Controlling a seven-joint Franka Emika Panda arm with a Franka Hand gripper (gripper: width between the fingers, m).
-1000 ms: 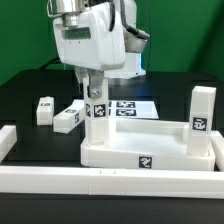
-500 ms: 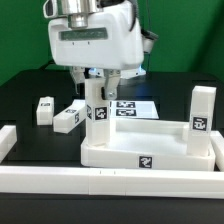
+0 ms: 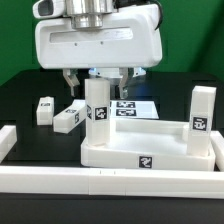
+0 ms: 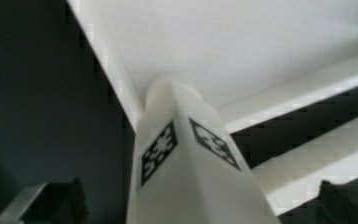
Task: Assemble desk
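- Exterior view: gripper (image 3: 97,78) spread wide, holding nothing.
- Leg (image 3: 97,112) straight below, top btwn the jaws, seems untouched; long axis vertical, foot on tabletop (image 3: 150,158) corner.

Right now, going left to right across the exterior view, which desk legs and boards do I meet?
first loose leg → second loose leg → left standing leg → marker board → right standing leg

Tool (image 3: 97,82) opened, let go of upright leg (image 3: 97,115), stayed at same height.
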